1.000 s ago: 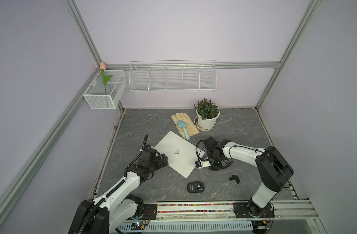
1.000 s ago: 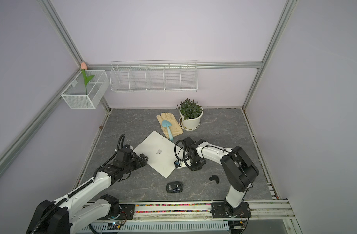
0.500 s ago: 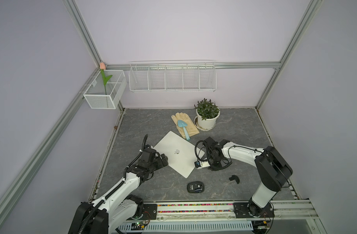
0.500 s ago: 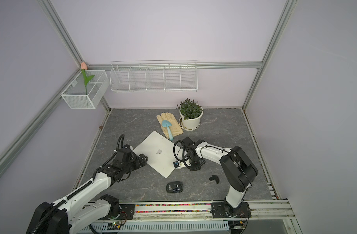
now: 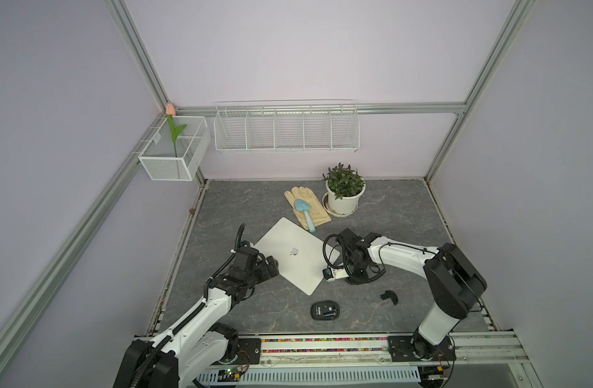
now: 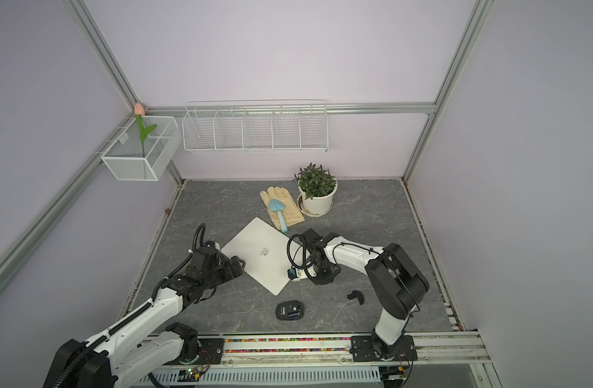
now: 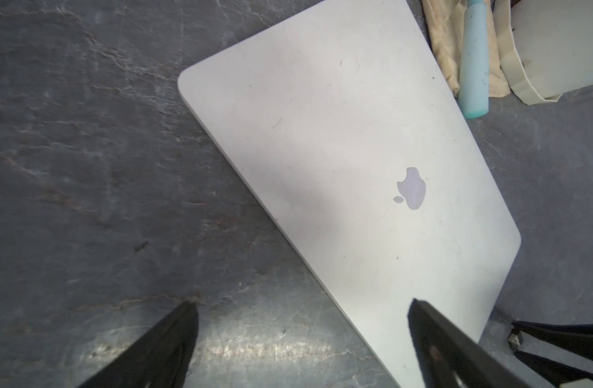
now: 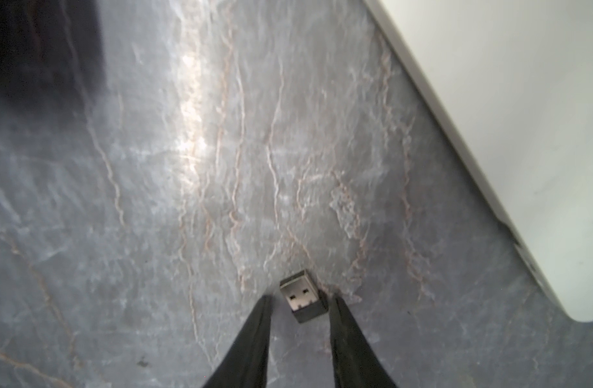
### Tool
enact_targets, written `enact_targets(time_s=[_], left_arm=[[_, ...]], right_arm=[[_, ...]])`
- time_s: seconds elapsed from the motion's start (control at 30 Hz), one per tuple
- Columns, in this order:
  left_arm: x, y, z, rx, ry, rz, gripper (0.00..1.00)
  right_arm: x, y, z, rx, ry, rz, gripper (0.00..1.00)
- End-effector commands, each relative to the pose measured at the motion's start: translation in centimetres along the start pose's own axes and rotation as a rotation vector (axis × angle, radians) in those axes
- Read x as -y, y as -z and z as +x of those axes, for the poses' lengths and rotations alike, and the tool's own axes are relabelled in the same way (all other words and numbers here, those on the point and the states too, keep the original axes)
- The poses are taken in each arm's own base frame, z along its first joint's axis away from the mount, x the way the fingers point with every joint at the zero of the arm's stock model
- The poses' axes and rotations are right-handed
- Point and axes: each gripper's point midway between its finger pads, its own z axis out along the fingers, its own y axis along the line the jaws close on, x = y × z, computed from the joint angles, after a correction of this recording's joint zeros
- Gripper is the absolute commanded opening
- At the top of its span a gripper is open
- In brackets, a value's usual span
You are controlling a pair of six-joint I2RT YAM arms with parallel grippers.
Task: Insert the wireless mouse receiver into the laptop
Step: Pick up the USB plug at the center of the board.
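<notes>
Two claws: right gripper (image 8: 300,298) is standing slightly apart, straddling the receiver (image 8: 303,301) lying unclamped on the table (image 8: 153,201) beside the laptop (image 5: 288,268), mid-frame in a top view; left gripper (image 7: 301,304) is gaping wide.

Both arms share one build: smooth white shells on the long links and chunky matte black housings at the joints. The left arm (image 5: 201,312) carries a ribbed black hose (image 5: 238,235) that loops by its wrist and runs back along the white link, tied down with small white clips. The right arm (image 5: 399,258) has thinner black cables (image 5: 328,252) coiled around its wrist, beside a small white-and-blue part (image 5: 332,273). The left gripper (image 7: 301,304) and right gripper (image 8: 301,299) end in flat black fingers (image 8: 254,342) tapering to points. Each arm has a black base plate (image 5: 397,349) on a silver rail (image 5: 496,349) along the bench's front edge, which bears a multicoloured strip (image 5: 322,340)
</notes>
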Motion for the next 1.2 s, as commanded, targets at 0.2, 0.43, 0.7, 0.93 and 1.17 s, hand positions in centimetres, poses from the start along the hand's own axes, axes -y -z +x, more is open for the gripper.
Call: enact_targets(time_s=[0.2, 0.43, 0.7, 0.93, 1.17], left_arm=[[-0.6, 0.1, 0.4, -0.007, -0.001, -0.015, 0.99], [-0.7, -0.1, 0.5, -0.009, 0.0, -0.016, 0.99], [-0.7, -0.1, 0.5, -0.008, 0.001, -0.016, 0.99], [-0.8, -0.1, 0.6, -0.01, 0.001, -0.017, 0.99], [-0.8, -0.1, 0.6, -0.01, 0.0, -0.017, 0.99]], right_arm=[[-1.0, -1.1, 0.3, -0.024, -0.005, -0.043, 0.42], [-0.2, -0.8, -0.1, -0.006, -0.018, -0.017, 0.42], [0.4, -0.9, -0.5, 0.004, -0.026, -0.019, 0.34], [-0.1, -1.1, 0.0, -0.012, -0.03, -0.041, 0.26], [-0.8, -0.9, 0.4, -0.013, -0.055, -0.037, 0.27]])
